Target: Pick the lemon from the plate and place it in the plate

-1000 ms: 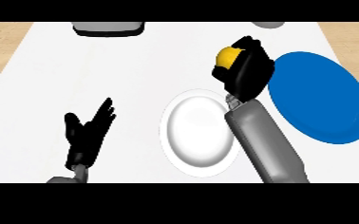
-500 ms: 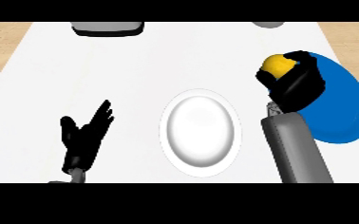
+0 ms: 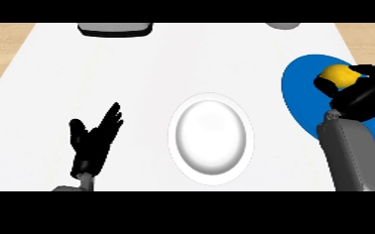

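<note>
**Lemon held over the blue plate at the bench's right edge**

A white bench [image 3: 183, 64] fills the head view, with a strip of pale wood seen past its left and right edges. A blue plate [image 3: 304, 94] lies at the right edge of the bench and is cut off by the side of the view; part of it is covered by the right arm. A white plate [image 3: 211, 139] is set near the middle of the bench, somewhat toward the near edge, well apart from the blue one, and nothing is seen on it.

The grey right forearm [image 3: 350, 153] is seen coming in at the near right corner, reaching up over the blue plate. The right hand [image 3: 357, 98] is curled round the lemon [image 3: 338, 74], whose yellow top shows above the black fingers. The lemon is thus placed over the blue plate, toward the right edge of the bench; whether it touches the plate's surface cannot be told.

The left hand [image 3: 92, 139] is shown near the near left corner, resting with its fingers spread and pointing up, nothing held in it.

At the far edge, a dark grey object [image 3: 116, 29] is seen toward the left corner and a smaller pale grey object [image 3: 282, 26] toward the right corner, both cut off by the view.
</note>
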Controlling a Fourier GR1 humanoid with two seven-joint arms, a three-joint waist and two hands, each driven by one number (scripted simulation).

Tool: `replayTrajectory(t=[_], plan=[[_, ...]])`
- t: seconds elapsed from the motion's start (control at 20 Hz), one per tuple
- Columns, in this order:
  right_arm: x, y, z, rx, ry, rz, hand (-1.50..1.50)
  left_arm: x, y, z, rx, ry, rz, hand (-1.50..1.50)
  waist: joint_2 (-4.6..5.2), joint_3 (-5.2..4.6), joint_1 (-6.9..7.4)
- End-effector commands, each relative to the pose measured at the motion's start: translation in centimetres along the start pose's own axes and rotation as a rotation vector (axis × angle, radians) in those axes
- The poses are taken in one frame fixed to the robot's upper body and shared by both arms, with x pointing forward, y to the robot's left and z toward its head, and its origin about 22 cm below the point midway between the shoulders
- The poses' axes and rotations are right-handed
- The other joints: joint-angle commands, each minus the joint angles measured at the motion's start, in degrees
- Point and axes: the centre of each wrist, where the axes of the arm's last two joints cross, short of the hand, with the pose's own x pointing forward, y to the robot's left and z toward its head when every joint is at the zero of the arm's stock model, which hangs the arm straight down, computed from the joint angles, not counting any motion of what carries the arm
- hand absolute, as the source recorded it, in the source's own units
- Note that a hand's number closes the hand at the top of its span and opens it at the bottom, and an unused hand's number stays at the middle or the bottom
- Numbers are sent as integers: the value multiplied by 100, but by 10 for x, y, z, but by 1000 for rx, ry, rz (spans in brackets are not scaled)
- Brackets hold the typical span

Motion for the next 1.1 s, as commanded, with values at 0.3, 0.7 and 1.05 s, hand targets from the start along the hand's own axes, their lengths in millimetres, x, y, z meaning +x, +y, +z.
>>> replayTrajectory(t=[0.3,0.7,1.05], plan=[[-39,2,-68,130,264,66,150,12,0,-1,-6,-17,-8,0,7,9,49],[-86,4,-75,323,209,43,-150,-3,2,-2,-6,-16,1,0,53,23,100],[-76,-2,-85,166,143,-251,-150,1,-1,-4,-20,-17,-2,0,43,30,56]])
